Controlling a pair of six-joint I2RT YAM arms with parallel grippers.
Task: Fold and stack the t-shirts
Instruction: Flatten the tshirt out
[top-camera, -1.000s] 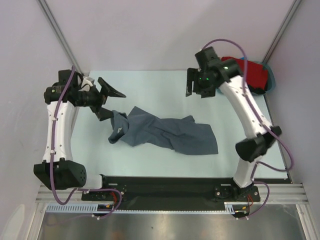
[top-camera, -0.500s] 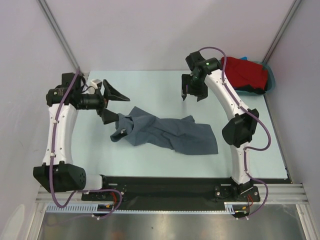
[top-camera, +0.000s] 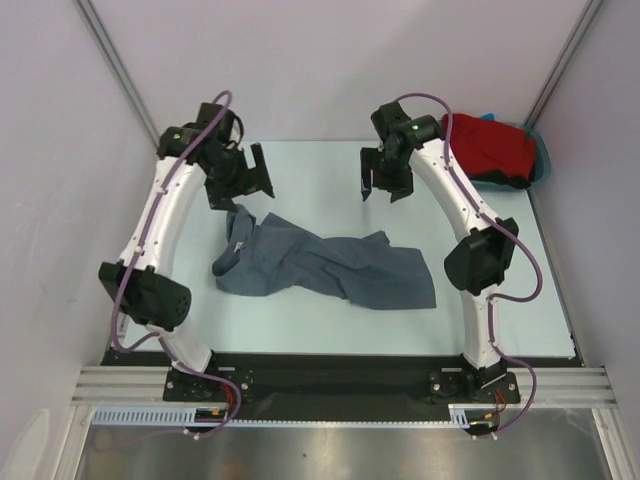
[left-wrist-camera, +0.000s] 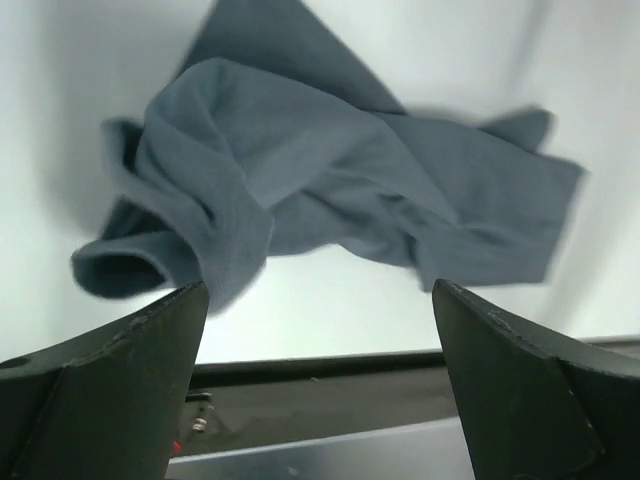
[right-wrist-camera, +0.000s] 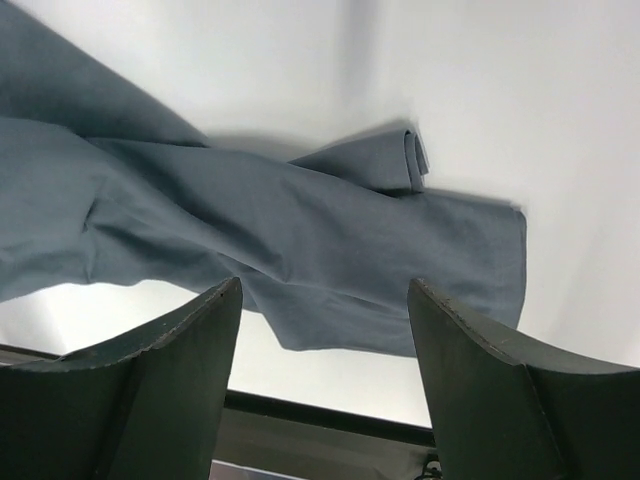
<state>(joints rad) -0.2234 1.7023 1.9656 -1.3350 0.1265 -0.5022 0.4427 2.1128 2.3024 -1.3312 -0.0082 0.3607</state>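
The slate-grey t-shirt (top-camera: 320, 265) is seen crumpled on the pale table (top-camera: 300, 165), stretched between the two arms. The left gripper (top-camera: 240, 180) is held above the shirt's bunched left end, jaws spread wide with nothing between them. The right gripper (top-camera: 383, 187) is held over the table beyond the shirt's far edge, jaws likewise parted and empty. The red t-shirt (top-camera: 490, 148) is bundled at the far right corner, seemingly inside a teal tub (top-camera: 542, 155) that is mostly hidden.

Pale mint table (top-camera: 300, 170), flat, bounded by plain grey walls (top-camera: 320, 60) behind and at both sides. Teal tub (top-camera: 545, 160) at the far right corner, only its rim showing. Black strip (top-camera: 330, 368) along the near edge; aluminium rail (top-camera: 560, 385) just outside it.
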